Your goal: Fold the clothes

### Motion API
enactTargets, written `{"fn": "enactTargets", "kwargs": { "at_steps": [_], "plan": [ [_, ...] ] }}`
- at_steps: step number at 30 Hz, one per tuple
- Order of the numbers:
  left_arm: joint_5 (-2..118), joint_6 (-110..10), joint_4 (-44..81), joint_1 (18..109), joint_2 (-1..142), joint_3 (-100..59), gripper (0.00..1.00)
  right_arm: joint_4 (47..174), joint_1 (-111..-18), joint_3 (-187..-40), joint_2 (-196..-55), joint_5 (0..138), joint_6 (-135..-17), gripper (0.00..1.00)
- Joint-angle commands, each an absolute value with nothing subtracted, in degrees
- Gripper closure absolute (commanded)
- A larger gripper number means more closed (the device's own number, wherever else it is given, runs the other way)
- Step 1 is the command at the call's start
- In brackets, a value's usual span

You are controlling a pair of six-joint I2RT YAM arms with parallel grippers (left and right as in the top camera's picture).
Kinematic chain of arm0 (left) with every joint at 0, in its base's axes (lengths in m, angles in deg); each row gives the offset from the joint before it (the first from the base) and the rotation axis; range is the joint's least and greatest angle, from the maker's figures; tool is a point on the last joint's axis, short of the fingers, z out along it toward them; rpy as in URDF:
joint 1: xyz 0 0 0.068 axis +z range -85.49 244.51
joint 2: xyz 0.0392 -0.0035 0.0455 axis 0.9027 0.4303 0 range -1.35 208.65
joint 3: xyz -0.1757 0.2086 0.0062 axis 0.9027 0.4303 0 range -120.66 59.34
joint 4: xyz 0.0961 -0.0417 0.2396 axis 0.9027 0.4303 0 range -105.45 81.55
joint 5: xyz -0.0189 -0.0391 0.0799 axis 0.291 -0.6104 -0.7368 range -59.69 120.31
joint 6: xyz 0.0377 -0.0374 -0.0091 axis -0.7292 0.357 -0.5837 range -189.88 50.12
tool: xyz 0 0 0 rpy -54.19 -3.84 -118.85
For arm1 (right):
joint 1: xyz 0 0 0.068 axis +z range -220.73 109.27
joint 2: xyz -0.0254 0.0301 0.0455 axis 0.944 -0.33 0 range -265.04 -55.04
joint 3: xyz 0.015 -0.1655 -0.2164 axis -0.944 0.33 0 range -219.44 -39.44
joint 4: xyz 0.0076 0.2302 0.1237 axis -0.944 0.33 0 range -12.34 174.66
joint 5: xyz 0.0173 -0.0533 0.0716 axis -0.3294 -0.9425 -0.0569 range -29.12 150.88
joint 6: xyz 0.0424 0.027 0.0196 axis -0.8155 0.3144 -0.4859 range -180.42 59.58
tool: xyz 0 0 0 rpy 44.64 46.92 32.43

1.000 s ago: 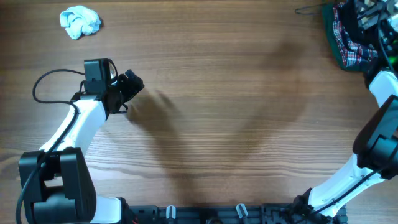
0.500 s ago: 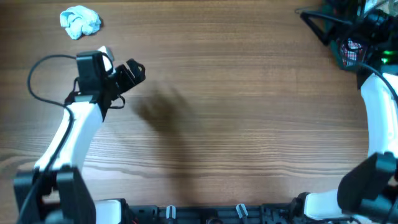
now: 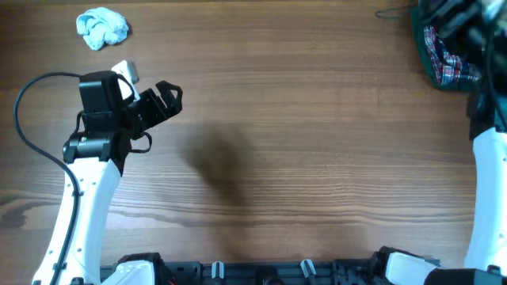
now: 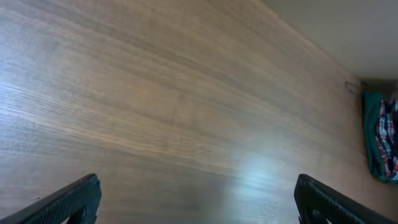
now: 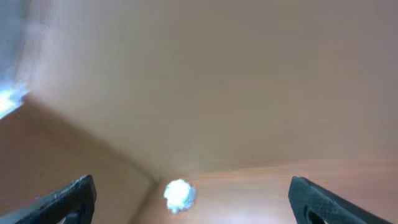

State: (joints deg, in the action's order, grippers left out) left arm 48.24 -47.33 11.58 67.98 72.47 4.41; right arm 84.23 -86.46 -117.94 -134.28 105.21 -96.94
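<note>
A crumpled light-blue cloth (image 3: 102, 28) lies at the table's far left corner; it also shows small and blurred in the right wrist view (image 5: 179, 194). A green and plaid pile of clothes (image 3: 442, 55) lies at the far right corner, and shows at the right edge of the left wrist view (image 4: 380, 144). My left gripper (image 3: 168, 98) is open and empty, raised over the left part of the table. My right gripper (image 5: 191, 199) is open and empty, raised high near the plaid pile; in the overhead view it is a dark blur (image 3: 459, 16).
A dark wire hanger (image 3: 392, 13) lies beside the plaid pile at the far edge. The wooden table (image 3: 301, 142) fills the view. The left arm's black cable (image 3: 36, 87) loops over the left side.
The left arm has lifted its gripper. The right arm has risen over the plaid pile and is now blurred with motion.
</note>
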Motion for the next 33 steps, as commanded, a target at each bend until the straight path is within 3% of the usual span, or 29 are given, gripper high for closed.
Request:
{"fn": "enactTargets", "kwargs": {
  "at_steps": [1,7,14,23,28,33],
  "plan": [
    [48.9,-48.8,12.0,68.1,71.5,3.6,0.0,98.7,-86.4,-118.0,-130.1,90.8,-81.5,0.01],
    [47.8,-48.7,12.3,68.1,71.8,3.6,0.0,123.7,-86.4,-118.0,-122.1,80.3,-70.6,0.0],
    [47.8,-48.7,13.2,68.1,71.8,3.6,0.0,144.5,-86.4,-118.0,-112.1,71.0,-69.2,0.0],
    [47.8,-48.7,13.2,68.1,71.8,3.6,0.0,144.1,-86.4,-118.0,-90.1,67.4,-64.9,0.0],
    [47.8,-48.7,13.2,68.1,71.8,3.6,0.0,147.5,-86.4,-117.8,-87.1,66.9,-67.3,0.0],
    [47.8,-48.7,13.2,68.1,71.8,3.6,0.0,142.5,-86.4,-117.8,-79.8,72.9,-70.2,0.0]
  ]
}}
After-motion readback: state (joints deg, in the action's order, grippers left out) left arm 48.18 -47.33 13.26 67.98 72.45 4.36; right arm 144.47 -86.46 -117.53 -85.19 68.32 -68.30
